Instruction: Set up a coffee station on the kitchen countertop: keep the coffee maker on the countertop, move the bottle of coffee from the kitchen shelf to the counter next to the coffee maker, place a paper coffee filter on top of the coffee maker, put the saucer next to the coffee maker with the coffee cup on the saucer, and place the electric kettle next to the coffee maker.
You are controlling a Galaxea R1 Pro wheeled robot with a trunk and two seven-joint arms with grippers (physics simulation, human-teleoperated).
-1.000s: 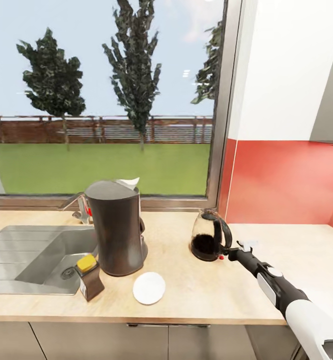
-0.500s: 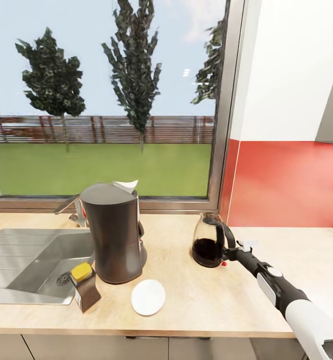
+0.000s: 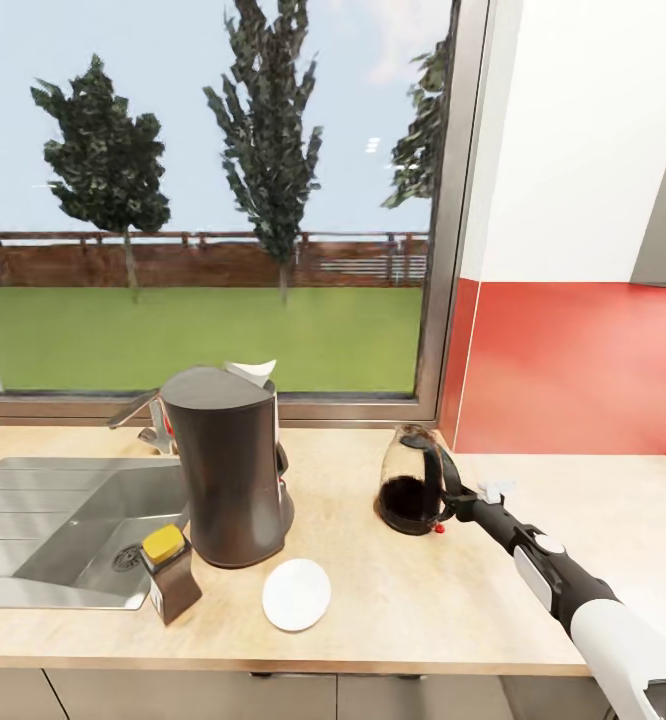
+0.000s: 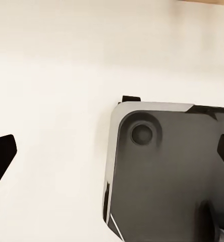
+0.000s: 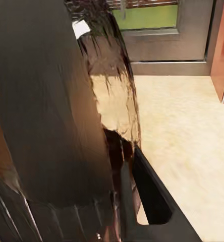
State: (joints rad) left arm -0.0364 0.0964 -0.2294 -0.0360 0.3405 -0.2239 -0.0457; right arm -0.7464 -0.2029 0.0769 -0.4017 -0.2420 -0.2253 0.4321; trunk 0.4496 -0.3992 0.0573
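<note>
My right gripper (image 3: 451, 497) is at the black handle of the electric kettle (image 3: 410, 493). The fingers are closed around that handle, but they are small and dark against it, so I can't see them well. The kettle leans a little away from the hand, and I cannot tell if its base touches the kitchen countertop (image 3: 453, 590).

In the right wrist view the kettle (image 5: 66, 116) is huge and blurry. Its dark handle covers about the left half of what I see, and a bit of glass, much of the beige top and the window show past it.

On the far side of the kettle from my hand stands the coffee maker (image 3: 231, 465). A white paper filter (image 3: 254, 372) pokes up behind its slanted top, partly hidden. The saucer (image 3: 296, 594) lies flat just in front of the coffee maker. The bottle of coffee (image 3: 170, 572) stands further out, at the edge of the sink (image 3: 43, 530), and its label faces away.

The tap (image 3: 145, 420) is half hidden behind the coffee maker.

In the left wrist view I see two dark finger tips at the picture's edges, set wide apart, over a pale surface and a grey block I can't name.
</note>
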